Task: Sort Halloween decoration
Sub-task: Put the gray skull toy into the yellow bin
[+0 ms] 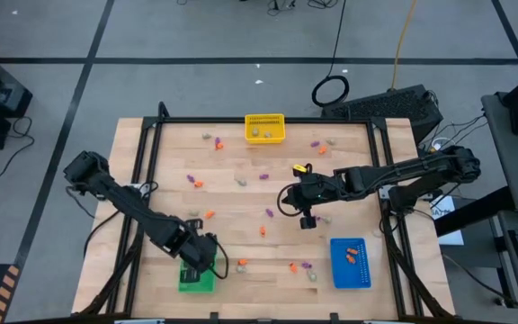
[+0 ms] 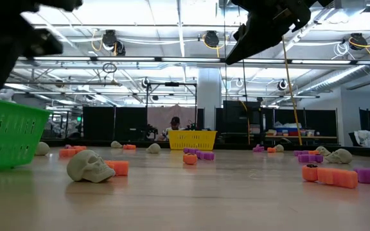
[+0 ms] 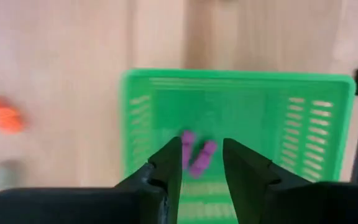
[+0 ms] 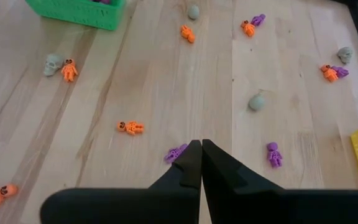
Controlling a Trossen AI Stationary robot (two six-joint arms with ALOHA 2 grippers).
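Note:
Tiny orange point(image 4: 130, 127), purple point(image 4: 273, 154) and pale grey point(image 4: 257, 101) trinkets lie scattered on the wooden table point(image 1: 241, 234). My left gripper point(image 3: 202, 163) is open and hovers over the green bin point(image 3: 241, 93) at the table's near left; two purple trinkets point(image 3: 196, 155) lie on the bin's floor below the fingers. My right gripper point(image 4: 201, 149) is shut, with nothing showing between its fingers. It hangs above the middle of the table point(image 1: 306, 219), raised clear of it, with a purple trinket point(image 4: 176, 153) lying beside its tips.
A yellow bin point(image 1: 264, 128) with pale grey pieces sits at the far edge. A blue bin point(image 1: 350, 263) with orange pieces sits at the near right. A grey skull point(image 2: 90, 165) and an orange piece point(image 2: 117, 167) lie near the green bin point(image 2: 8, 138). Black frame rails run along the table's sides.

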